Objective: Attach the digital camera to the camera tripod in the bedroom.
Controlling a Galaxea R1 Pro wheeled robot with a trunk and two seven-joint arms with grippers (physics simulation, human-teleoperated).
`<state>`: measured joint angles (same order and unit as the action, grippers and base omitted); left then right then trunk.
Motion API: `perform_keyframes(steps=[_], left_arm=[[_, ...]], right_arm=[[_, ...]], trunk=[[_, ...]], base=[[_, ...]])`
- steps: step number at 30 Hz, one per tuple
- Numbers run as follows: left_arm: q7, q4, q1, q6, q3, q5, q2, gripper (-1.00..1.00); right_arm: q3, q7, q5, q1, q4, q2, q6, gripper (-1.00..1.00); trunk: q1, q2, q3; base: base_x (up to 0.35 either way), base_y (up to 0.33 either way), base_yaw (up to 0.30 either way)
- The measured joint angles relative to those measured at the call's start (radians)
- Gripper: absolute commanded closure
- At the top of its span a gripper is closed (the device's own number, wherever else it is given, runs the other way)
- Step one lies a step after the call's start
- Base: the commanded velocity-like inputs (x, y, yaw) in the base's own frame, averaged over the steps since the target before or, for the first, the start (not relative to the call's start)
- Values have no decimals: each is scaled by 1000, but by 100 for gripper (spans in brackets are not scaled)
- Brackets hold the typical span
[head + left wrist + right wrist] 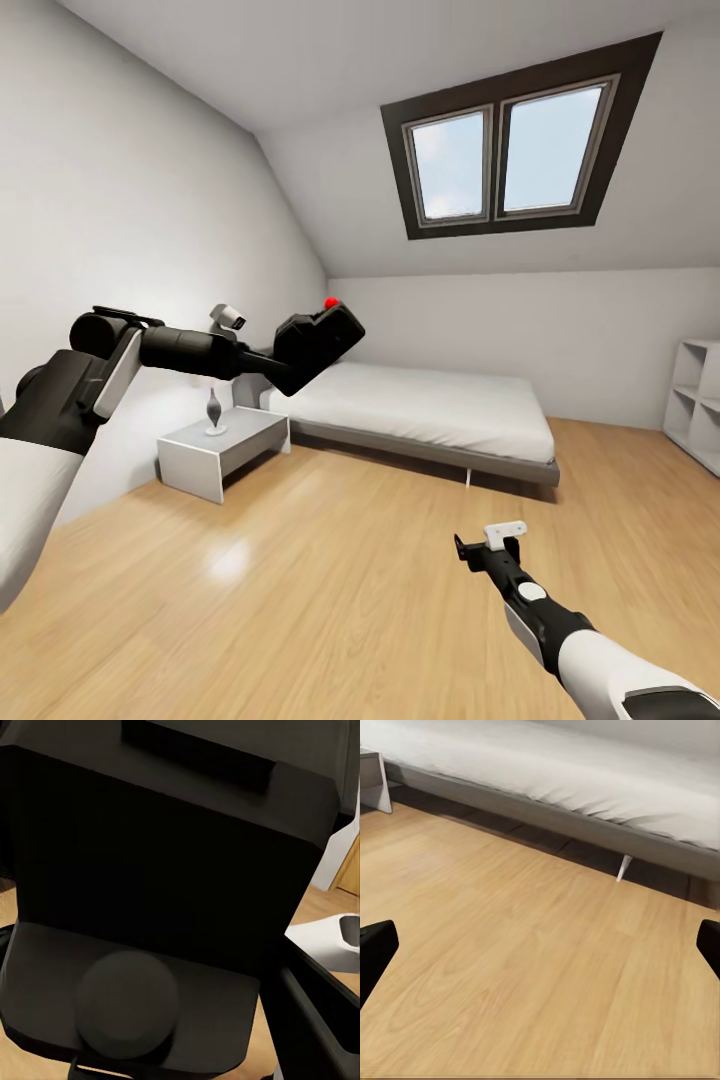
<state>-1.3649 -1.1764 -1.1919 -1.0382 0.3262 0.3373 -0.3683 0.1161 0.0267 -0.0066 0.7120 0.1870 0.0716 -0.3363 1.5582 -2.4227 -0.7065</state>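
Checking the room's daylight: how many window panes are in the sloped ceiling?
2: the left pane and the right pane sit side by side in one dark frame, above the bed.

Left tool (285,372) fingertips hidden behind digital camera (318,345).

Your head view looks forward and slightly down across the light wood plank floor (330,560) toward the grey bed with its white mattress (430,405). Your left wrist view sits pressed close against the chunky matte black digital camera (165,870). Your right wrist view faces low over that floor (532,982), sharing the bed's (585,780) near edge with the head view.
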Motion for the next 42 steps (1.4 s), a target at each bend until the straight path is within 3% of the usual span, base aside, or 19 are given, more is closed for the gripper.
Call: perform_keyframes(steps=[42], left_arm=[[0, 1, 0, 0, 0, 0, 5, 100]], right_arm=[[-2, -9, 0, 1, -69, 0, -1, -100]], trunk=[[-161, 294, 132]], base=[[0, 0, 0]])
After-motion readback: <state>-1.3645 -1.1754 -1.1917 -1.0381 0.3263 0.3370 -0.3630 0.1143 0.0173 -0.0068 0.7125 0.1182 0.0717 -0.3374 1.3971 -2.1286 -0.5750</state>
